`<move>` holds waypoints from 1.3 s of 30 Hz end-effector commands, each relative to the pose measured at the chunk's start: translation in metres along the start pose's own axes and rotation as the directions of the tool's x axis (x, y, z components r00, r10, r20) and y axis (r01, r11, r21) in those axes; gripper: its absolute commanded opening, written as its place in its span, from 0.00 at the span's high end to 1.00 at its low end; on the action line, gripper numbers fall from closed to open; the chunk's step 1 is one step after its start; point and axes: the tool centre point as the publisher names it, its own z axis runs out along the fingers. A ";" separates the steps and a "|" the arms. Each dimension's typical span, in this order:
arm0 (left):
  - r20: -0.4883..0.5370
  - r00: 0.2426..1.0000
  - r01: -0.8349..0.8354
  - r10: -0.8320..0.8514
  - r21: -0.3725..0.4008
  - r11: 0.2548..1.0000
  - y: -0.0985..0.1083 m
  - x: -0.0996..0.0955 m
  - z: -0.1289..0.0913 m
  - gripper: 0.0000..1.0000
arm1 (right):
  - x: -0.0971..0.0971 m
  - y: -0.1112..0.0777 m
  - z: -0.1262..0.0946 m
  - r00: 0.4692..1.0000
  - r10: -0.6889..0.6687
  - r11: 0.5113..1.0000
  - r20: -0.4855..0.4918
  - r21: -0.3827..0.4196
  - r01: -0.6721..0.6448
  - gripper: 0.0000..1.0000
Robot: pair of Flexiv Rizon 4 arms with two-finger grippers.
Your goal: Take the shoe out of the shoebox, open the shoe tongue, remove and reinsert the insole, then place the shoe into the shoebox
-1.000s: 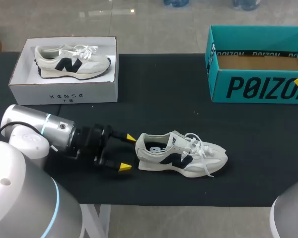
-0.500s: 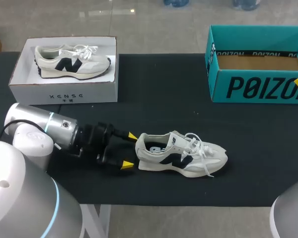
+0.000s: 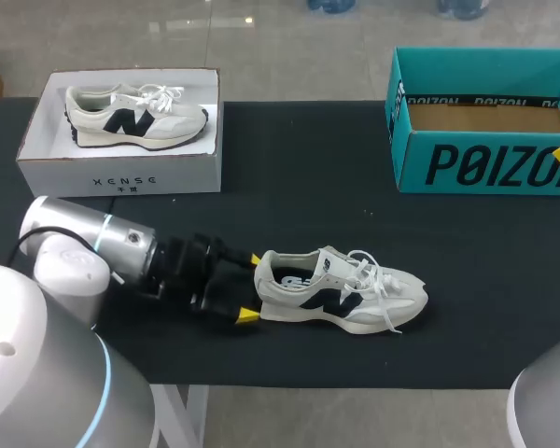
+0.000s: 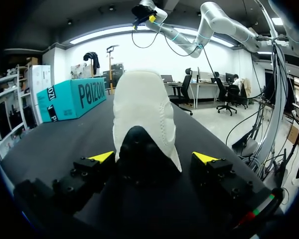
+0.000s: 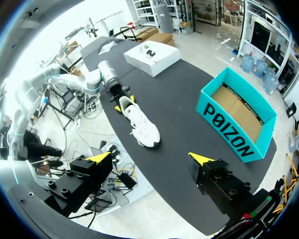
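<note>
**On the table: left gripper straddles the shoe's heel**

Near the front edge of the black table (image 3: 289, 168), a cream shoe (image 3: 341, 294) stands on its sole, out of any box. Its heel points toward the robot's left and its toe toward the right. It has a dark mark on its side, and its white laces lie loose over the upper. From where I stand the mouth looks open, with a printed insole showing inside.

The left gripper (image 3: 251, 287) lies low and level at the heel, with one yellow tip on each side of it. The wrist view shows the shoe (image 4: 142, 107) running straight ahead of the gripper (image 4: 153, 157). Its fingers are spread wider than the heel. One tip sits just beside the shoe, and a clear gap is left at the other, so nothing is clamped.

The right gripper (image 5: 150, 158) hangs high above the table with its fingers wide apart and holding nothing. Its wrist view looks down on the whole table, with the shoe (image 5: 138, 123) far below. In the head view only a yellow tip shows, at the right edge beside the teal box.

The teal box (image 3: 485, 121) stands open at the far right corner with a bare brown floor, well apart from the shoe. At the far left a white box (image 3: 121, 168) holds a second shoe (image 3: 135, 114) of the same kind.
</note>
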 end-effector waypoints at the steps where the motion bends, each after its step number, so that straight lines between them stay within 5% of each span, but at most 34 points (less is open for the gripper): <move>1: 0.002 1.000 -0.003 0.003 0.002 1.000 -0.001 0.002 0.005 0.00 | -0.001 0.002 0.000 1.000 0.001 1.000 -0.003 0.006 -0.001 0.00; 36: 0.023 1.000 0.016 -0.016 -0.010 1.000 0.007 -0.006 0.025 0.00 | -0.001 0.002 0.000 1.000 0.001 1.000 -0.003 0.006 -0.001 0.00; 37: 0.019 1.000 0.020 -0.020 -0.003 1.000 0.008 -0.006 0.025 1.00 | -0.001 0.002 0.000 1.000 0.001 1.000 -0.003 0.006 -0.001 0.00; 39: 0.023 1.000 0.018 -0.018 -0.019 1.000 0.008 -0.006 0.025 1.00 | -0.001 0.002 0.000 1.000 0.001 1.000 -0.003 0.006 -0.001 0.00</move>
